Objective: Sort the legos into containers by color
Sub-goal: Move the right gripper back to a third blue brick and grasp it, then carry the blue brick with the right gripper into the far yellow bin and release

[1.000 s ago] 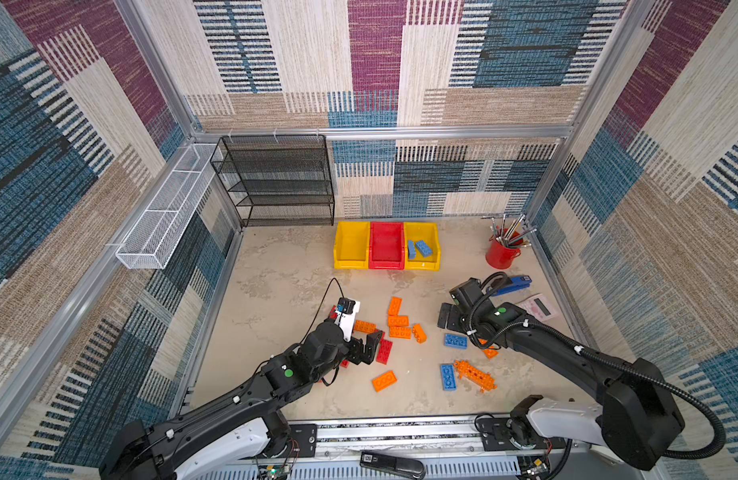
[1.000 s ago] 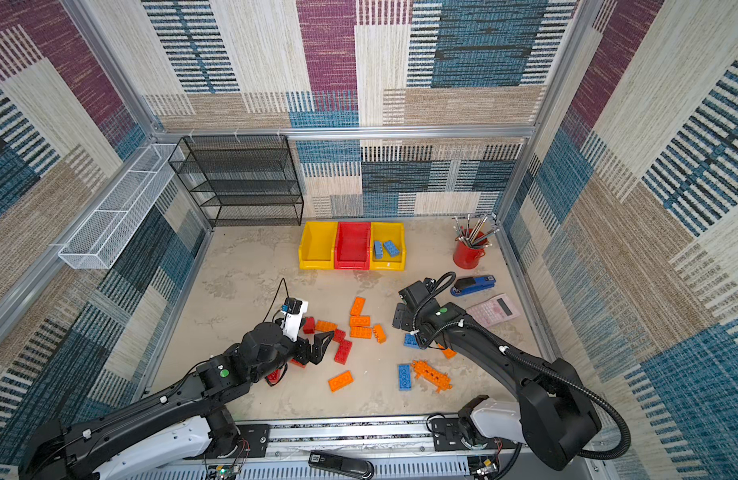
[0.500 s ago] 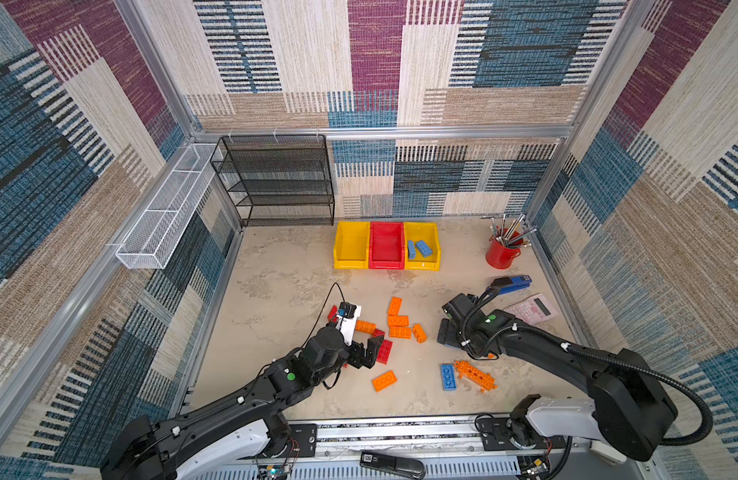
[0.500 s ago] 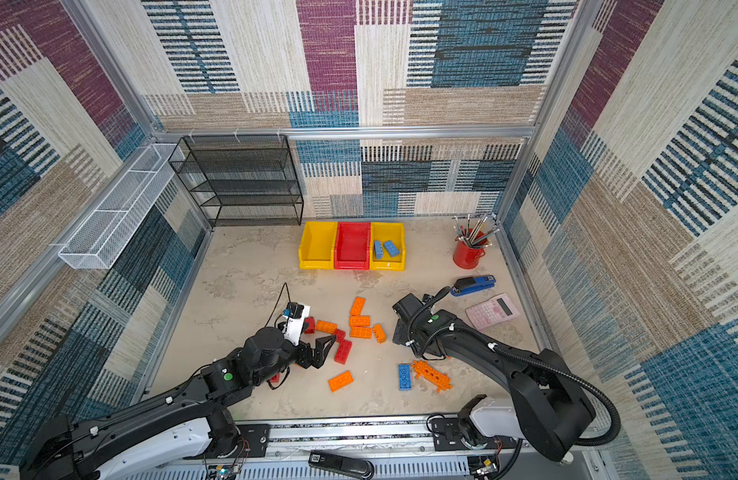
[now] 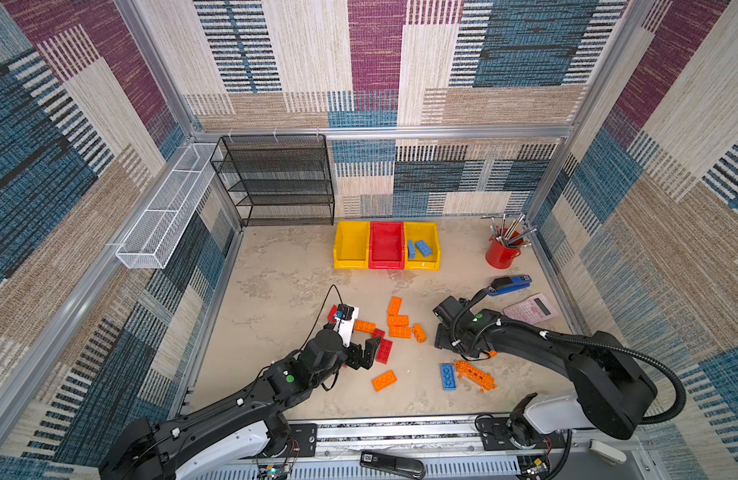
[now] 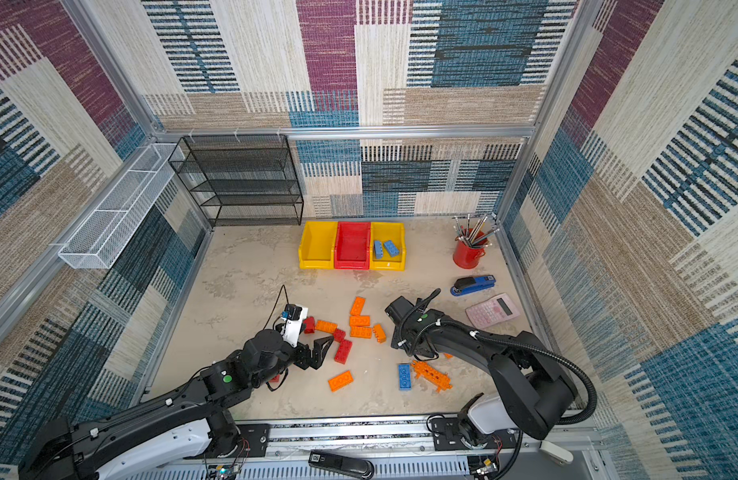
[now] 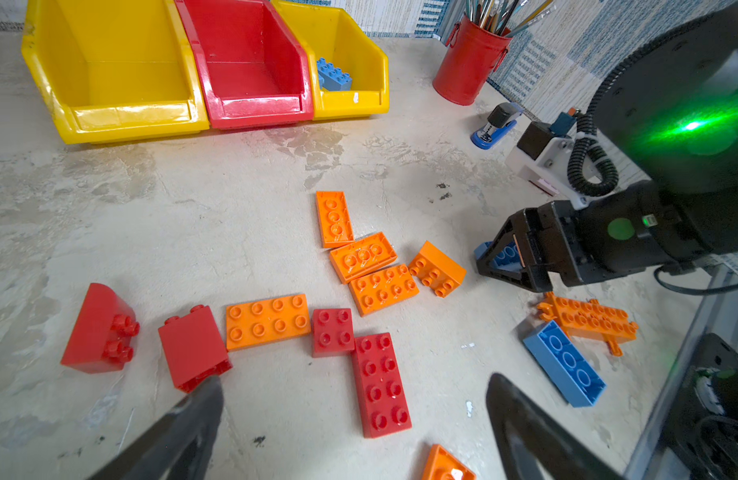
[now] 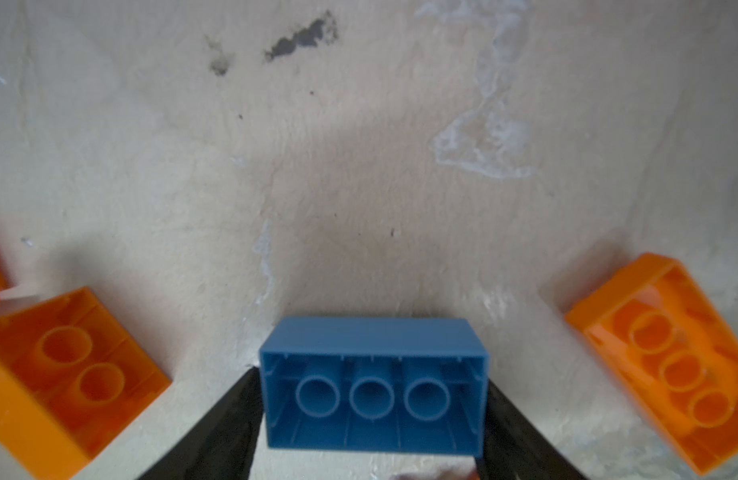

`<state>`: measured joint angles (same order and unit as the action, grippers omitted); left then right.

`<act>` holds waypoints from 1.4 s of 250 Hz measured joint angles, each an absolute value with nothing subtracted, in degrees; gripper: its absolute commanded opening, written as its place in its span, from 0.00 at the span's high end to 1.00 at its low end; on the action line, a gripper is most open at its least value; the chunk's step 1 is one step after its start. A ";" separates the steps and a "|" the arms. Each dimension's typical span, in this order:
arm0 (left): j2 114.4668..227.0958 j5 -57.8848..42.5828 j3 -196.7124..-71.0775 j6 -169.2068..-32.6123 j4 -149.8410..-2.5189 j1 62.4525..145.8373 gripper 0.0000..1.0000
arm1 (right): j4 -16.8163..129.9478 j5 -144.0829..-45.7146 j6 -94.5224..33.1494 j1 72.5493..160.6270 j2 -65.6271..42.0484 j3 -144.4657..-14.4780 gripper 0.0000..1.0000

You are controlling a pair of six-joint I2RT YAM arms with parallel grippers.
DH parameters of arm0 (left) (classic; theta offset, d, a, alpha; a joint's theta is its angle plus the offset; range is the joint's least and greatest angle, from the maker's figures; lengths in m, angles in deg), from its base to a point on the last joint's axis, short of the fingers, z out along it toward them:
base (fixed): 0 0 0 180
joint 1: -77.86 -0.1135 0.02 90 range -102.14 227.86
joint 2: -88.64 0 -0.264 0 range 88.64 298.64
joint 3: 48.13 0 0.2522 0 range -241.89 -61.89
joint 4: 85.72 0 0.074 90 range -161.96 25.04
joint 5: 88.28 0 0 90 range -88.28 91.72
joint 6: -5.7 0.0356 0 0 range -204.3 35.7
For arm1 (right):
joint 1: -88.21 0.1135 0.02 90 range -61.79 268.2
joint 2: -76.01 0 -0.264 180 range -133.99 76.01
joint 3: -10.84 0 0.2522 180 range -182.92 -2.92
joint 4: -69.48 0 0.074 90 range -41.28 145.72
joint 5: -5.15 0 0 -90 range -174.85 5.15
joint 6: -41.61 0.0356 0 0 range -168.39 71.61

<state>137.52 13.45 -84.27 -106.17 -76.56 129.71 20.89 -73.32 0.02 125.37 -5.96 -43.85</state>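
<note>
Now my right gripper (image 8: pixel 371 380) pinches a blue brick (image 8: pixel 371 340); my left gripper (image 7: pixel 355 381) is spread wide by red bricks (image 7: pixel 380 386).

From my screen I see a cell closed in on three sides by walls (image 5: pixel 375 62) of woven patchwork cloth in maroon, blue, beige and striped cream, held by bare aluminium posts (image 5: pixel 154 62) and rails. The tabletop (image 5: pixel 284 274) is a pale, mottled, stone-look surface, evenly lit, with only soft shadows. A black wire shelf rack (image 5: pixel 284 183) stands against the back wall, and a long white wire basket (image 5: pixel 163 210) hangs on the left wall just beside it.
</note>
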 measured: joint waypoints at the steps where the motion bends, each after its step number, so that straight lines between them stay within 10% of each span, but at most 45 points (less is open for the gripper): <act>1: 137.50 13.45 -84.27 -106.17 -76.56 129.71 0.01 | 21.00 -73.32 -0.07 125.37 -6.07 -43.89 0.28; 143: 136.06 14.89 -83.98 -106.15 -76.58 129.73 0.01 | 23.51 -72.84 -3.81 124.83 -8.65 -46.88 0.18; 238: 136.32 15.15 -84.83 -106.15 -76.08 129.73 0.01 | 25.96 -72.81 -6.91 123.27 -10.60 -46.97 0.42; 350: 140.10 16.40 -88.92 -104.01 -75.95 129.73 0.01 | 27.71 -74.08 -15.00 119.01 -12.41 -63.43 0.43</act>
